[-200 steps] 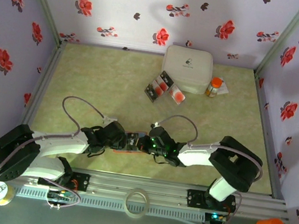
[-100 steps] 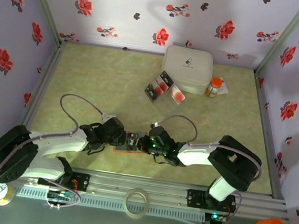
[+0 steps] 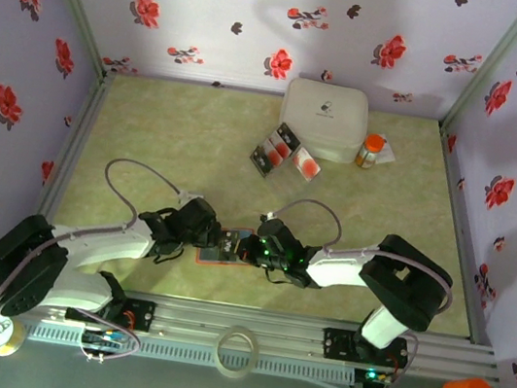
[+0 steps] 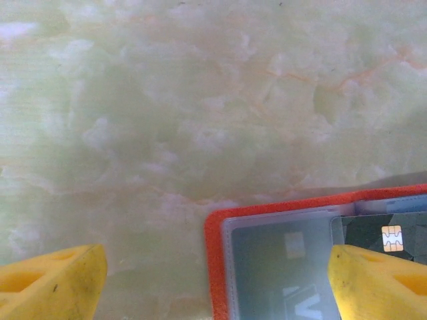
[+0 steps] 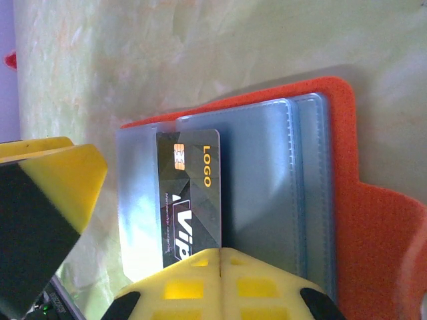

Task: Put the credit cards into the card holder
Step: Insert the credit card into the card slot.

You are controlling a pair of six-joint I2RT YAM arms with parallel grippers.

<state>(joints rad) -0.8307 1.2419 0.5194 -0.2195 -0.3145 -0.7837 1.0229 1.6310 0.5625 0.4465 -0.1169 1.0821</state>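
The left hand [image 4: 213, 280] has drifted toward 10 o'clock in the top view over the last second. Its fingers are spread wide with nothing between them, so more of the card holder's [image 5: 373, 220] orange edge lies bare at its 9 o'clock side. The right hand [image 5: 220, 263] has not moved: its fingers are together, tips at the edge of a black card [image 5: 190, 193] (pinched or merely pushed, I cannot tell). That card seems part-way into a clear pocket of the open holder, at 6 o'clock on the tabletop [image 3: 169, 140]. I judge it far from seated. The remaining credit cards [image 3: 285, 151] wait toward 12 o'clock, beside the white box [image 3: 324, 118].
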